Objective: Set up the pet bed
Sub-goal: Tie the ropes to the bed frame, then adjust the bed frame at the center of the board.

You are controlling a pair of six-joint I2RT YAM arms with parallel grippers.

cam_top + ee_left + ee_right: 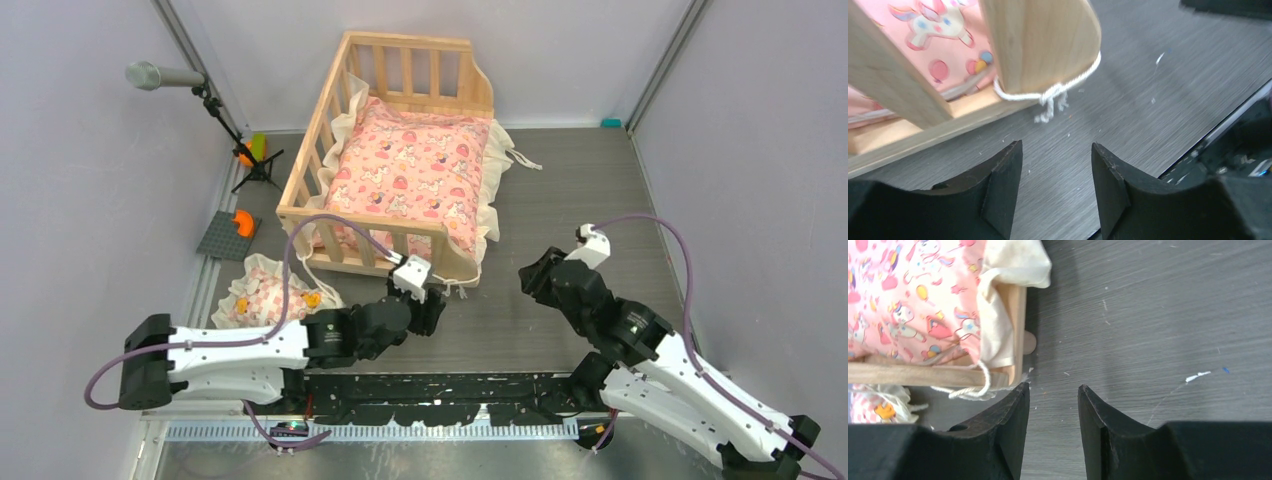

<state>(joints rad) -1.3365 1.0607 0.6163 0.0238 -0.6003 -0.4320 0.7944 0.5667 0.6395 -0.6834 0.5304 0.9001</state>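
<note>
The pet bed [307,160], a pale wooden slatted frame, stands at the table's centre with a pink unicorn cushion [410,175] inside it, cream frill hanging over the right side. A white string [1048,93] is tied round the near right corner post [1043,40]. My left gripper [432,305] sits just in front of that corner, open, with bare table between its fingers [1003,185]. My right gripper [530,278] hovers to the right of the bed, also open and empty [1053,387], near the bed corner [1017,310] and the string [970,390].
A small frilled pillow [265,295] lies on the table left of the bed's near end. A microphone on a tripod [160,76], orange items [247,152] and a grey plate [222,238] sit along the left wall. Walls close in on both sides.
</note>
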